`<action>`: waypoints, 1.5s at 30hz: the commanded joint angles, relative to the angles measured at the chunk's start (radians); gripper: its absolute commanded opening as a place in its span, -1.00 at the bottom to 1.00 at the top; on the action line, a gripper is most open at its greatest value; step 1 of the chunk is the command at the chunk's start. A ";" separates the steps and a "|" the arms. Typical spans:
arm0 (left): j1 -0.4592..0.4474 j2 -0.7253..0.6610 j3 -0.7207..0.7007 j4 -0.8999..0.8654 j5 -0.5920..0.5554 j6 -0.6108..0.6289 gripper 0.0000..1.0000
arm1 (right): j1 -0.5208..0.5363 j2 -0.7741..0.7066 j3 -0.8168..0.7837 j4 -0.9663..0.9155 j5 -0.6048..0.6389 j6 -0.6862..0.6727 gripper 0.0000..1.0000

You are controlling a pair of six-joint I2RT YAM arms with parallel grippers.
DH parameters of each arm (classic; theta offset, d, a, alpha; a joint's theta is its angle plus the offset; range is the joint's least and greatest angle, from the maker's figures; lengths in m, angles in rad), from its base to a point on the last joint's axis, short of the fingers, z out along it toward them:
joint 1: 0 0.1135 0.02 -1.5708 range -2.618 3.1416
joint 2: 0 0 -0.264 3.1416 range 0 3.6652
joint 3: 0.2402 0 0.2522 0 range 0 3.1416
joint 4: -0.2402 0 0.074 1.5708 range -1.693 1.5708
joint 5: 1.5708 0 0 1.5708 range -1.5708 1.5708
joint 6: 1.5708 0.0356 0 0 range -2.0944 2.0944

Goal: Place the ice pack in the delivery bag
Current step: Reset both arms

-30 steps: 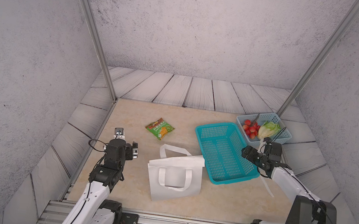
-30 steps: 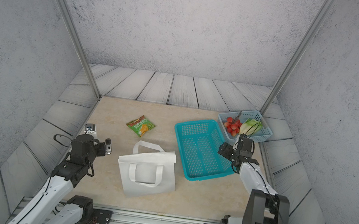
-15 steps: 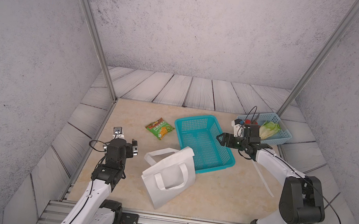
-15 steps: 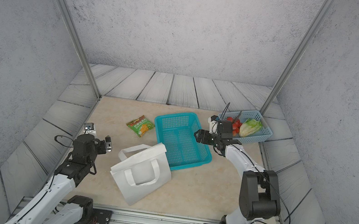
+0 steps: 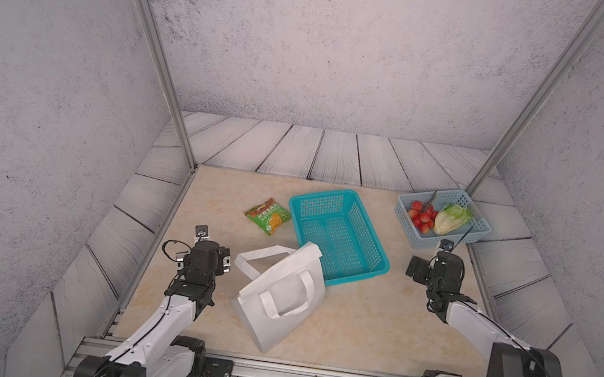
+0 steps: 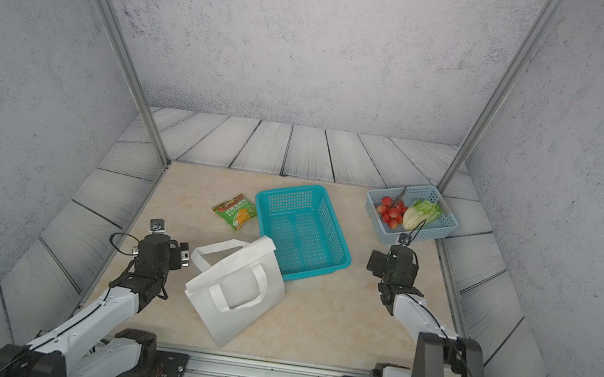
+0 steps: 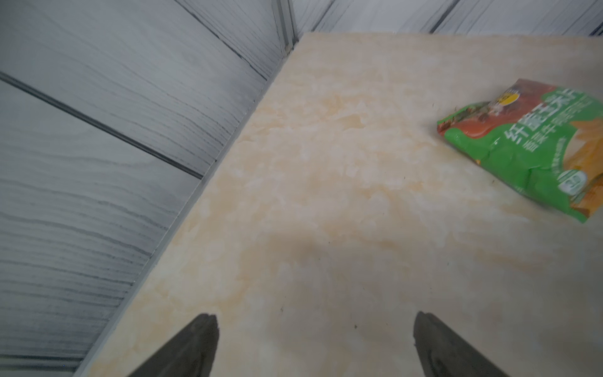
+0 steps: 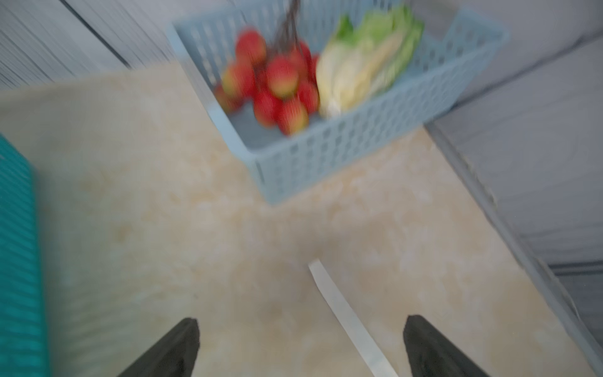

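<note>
Left tool (image 7: pixel 313 346) and right tool (image 8: pixel 300 349) gape apart (both empty), flanking the delivery bag (image 5: pixel 260 328).

Both top views are lit evenly and softly and rendered sharp, with only faint shadows cast on the surface (image 5: pixel 353 325) beside the white bag (image 5: pixel 265 324). The right wrist view is smeared by motion blur, the blue basket (image 8: pixel 326 156) included; the left wrist view is softened slightly.

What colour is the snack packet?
The snack packet is green with red and orange; left wrist view.
</note>
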 commanded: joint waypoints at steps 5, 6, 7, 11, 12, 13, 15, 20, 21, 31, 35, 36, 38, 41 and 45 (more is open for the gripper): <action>0.046 0.365 0.095 0.542 0.157 0.140 1.00 | 0.036 0.160 -0.087 0.525 0.044 -0.104 0.98; 0.072 0.437 0.109 0.584 0.208 0.135 1.00 | 0.025 0.207 -0.160 0.771 0.052 -0.102 0.98; 0.090 0.511 0.089 0.667 0.240 0.127 1.00 | 0.022 0.221 -0.150 0.781 0.049 -0.105 0.98; 0.098 0.515 0.082 0.696 0.215 0.105 1.00 | 0.023 0.222 -0.128 0.714 0.053 -0.112 0.98; 0.095 0.541 0.077 0.746 0.208 0.112 1.00 | 0.027 0.195 -0.141 0.706 0.055 -0.109 0.98; 0.093 0.546 0.073 0.764 0.207 0.120 1.00 | 0.027 0.159 -0.138 0.646 0.054 -0.103 0.98; 0.092 0.512 0.106 0.647 0.214 0.116 1.00 | 0.027 0.143 -0.168 0.659 0.049 -0.103 0.98; 0.091 0.517 0.113 0.640 0.216 0.118 1.00 | 0.009 0.211 -0.351 1.105 0.054 -0.074 0.97; 0.091 0.516 0.115 0.636 0.216 0.119 1.00 | 0.009 0.239 -0.353 1.143 0.055 -0.076 0.98; 0.091 0.517 0.114 0.639 0.214 0.118 1.00 | 0.011 0.253 -0.313 1.109 0.076 -0.077 0.98; 0.091 0.517 0.114 0.639 0.214 0.118 1.00 | 0.009 0.217 -0.299 1.025 0.090 -0.066 0.98; 0.091 0.517 0.114 0.639 0.215 0.118 1.00 | 0.010 0.222 -0.301 1.036 0.090 -0.067 0.98; 0.092 0.517 0.114 0.640 0.215 0.118 1.00 | 0.009 0.234 -0.302 1.058 0.089 -0.070 0.98; 0.091 0.517 0.114 0.639 0.215 0.118 1.00 | 0.011 0.224 -0.263 0.977 0.103 -0.066 0.98; 0.092 0.517 0.114 0.638 0.216 0.118 1.00 | 0.018 0.204 -0.079 0.598 0.044 -0.104 0.98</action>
